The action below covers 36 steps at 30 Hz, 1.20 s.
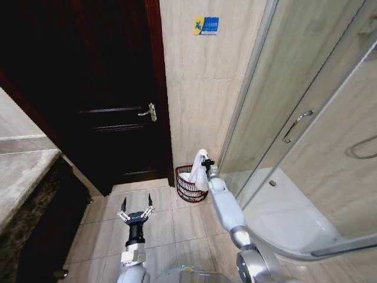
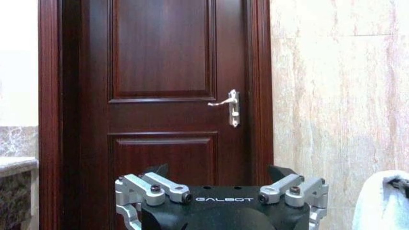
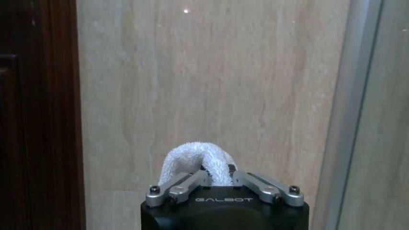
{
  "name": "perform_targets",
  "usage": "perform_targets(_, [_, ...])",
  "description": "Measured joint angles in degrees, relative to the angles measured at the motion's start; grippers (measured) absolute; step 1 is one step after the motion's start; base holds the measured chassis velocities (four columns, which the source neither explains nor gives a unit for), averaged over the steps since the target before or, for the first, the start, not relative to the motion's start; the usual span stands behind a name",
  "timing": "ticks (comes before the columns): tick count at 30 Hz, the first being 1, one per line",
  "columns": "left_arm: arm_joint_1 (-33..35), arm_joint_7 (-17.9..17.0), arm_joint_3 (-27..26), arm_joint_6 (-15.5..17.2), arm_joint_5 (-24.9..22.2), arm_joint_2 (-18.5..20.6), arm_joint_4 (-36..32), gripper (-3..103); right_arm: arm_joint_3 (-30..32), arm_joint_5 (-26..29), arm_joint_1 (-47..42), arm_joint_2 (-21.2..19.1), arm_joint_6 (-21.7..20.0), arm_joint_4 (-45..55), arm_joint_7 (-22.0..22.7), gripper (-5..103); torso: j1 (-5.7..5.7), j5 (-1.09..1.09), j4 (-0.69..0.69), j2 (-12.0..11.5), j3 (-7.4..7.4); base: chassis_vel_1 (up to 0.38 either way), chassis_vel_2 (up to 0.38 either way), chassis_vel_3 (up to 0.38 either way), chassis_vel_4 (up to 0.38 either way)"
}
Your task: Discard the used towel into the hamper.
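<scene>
towel (image 1: 201,168) above hamper (image 1: 187,187) — door (image 1: 112,88) left

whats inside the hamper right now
The lower end of the white towel hangs into the hamper, its top pinched in the right gripper above the rim. The towel and mesh wall cover the hamper's bottom.

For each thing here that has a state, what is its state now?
Door: closed.
Towel: held up, hanging over the hamper.
Hamper: upright on the floor, by the wall.
Right gripper: shut on the towel.
Left gripper: open, empty, above the floor.
</scene>
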Motion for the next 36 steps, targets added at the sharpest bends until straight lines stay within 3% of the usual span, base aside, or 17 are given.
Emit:
perform_targets(15, [-0.2, 0.2, 0.0, 0.0, -0.2, 0.0, 0.7, 100, -0.3, 1.6, -1.6, -0.7, -0.6, 4.0, 1.0, 4, -1.24, 0.0, 0.0, -2.6, -1.39, 0.0, 0.0, 0.0, 0.0])
perform_targets(27, [-0.6, 0.4, 0.6, -0.3, 0.4, 0.1, 2.0, 100, -1.4, 6.0, -2.7, -2.5, -0.9, 9.7, 1.2, 4, -3.15, 0.07, 0.0, -6.9, -3.69, 0.0, 0.0, 0.0, 0.0])
perform_targets(36, [-0.4, 0.4, 0.6, -0.5, 0.7, 0.1, 2.0, 100, -1.5, 5.6, -3.1, -2.7, -0.2, 10.9, 1.5, 4, -4.51, 0.01, 0.0, -9.8, -5.32, 0.0, 0.0, 0.0, 0.0])
